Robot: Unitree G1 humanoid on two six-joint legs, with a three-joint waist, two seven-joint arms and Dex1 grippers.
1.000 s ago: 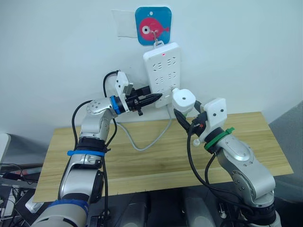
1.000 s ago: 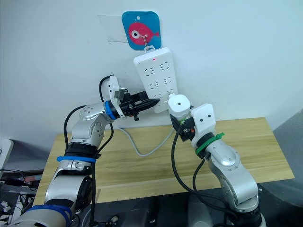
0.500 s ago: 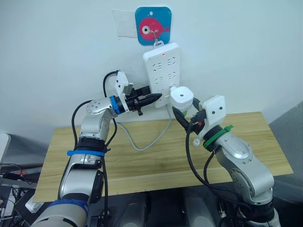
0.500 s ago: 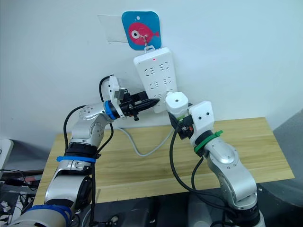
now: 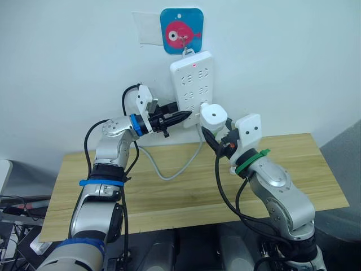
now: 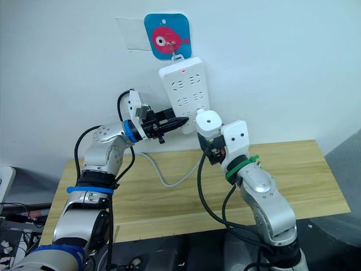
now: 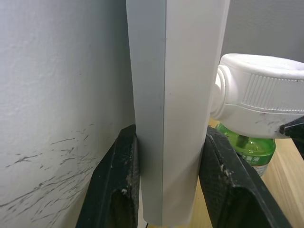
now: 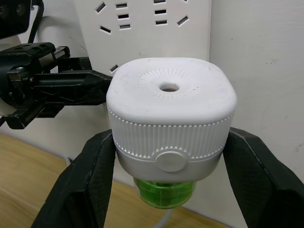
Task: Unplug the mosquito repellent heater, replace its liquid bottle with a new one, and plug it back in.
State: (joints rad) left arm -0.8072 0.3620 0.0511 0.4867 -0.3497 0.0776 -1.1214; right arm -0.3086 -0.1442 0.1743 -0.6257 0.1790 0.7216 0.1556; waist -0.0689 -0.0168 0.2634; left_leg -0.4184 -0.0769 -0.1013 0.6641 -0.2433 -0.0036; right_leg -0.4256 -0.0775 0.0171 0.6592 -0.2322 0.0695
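Heater [image 8: 171, 114] clamped in right gripper [image 8: 168, 156] just off power strip [image 5: 193, 84]; strip pinched by left gripper [image 7: 166, 180]. Prongs easily misaligned, strip could get shoved sideways tbh.

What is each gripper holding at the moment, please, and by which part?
The right gripper holds the mosquito repellent heater by its two opposite sides. The left gripper clamps the left edge of the power strip, front and back.
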